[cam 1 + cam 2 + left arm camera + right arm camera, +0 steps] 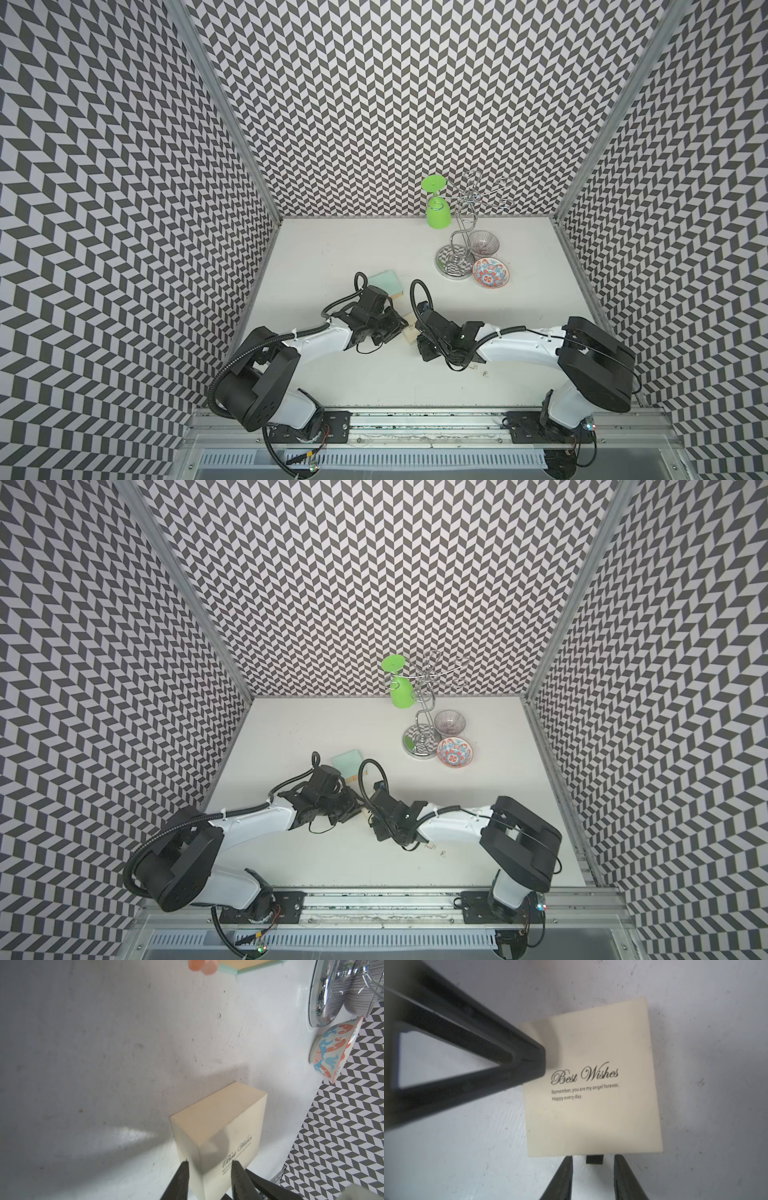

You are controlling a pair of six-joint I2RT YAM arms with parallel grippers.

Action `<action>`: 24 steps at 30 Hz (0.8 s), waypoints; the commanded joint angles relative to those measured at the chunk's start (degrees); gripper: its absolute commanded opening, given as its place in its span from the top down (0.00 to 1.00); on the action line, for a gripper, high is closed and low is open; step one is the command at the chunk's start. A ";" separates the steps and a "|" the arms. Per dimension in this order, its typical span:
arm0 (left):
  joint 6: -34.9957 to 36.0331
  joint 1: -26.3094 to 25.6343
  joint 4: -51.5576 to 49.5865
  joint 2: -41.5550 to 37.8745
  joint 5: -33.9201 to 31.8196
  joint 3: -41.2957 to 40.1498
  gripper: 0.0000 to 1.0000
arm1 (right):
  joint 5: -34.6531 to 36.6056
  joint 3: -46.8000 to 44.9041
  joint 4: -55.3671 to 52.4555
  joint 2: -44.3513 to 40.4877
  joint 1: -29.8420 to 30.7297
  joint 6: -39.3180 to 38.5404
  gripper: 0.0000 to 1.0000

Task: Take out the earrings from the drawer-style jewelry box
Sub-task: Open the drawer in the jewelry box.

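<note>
The drawer-style jewelry box [591, 1088] is a small cream box printed "Best Wishes", lying flat on the white table [519, 332] between my two arms. My left gripper [211, 1164] is open around its corner, with one finger [529, 1057] on the printed top and the other against a side face. My right gripper [593, 1158] stands open at the opposite edge. The drawer's small black pull tab [594, 1160] sits between its fingertips with a gap on each side. Tiny silvery earrings [484, 375] lie on the table beside my right arm.
A mint-green box [384, 282] lies just behind my left wrist. At the back right stand a chrome wire rack [455, 266] with a green cup [437, 212] hung on it, a striped bowl [483, 243] and a red-and-blue patterned bowl [490, 272]. Patterned walls enclose the table.
</note>
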 commanded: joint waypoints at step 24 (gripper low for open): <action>1.52 -1.29 -1.71 3.64 -3.03 1.54 0.65 | 1.40 -0.46 5.89 1.53 -2.80 -0.98 0.79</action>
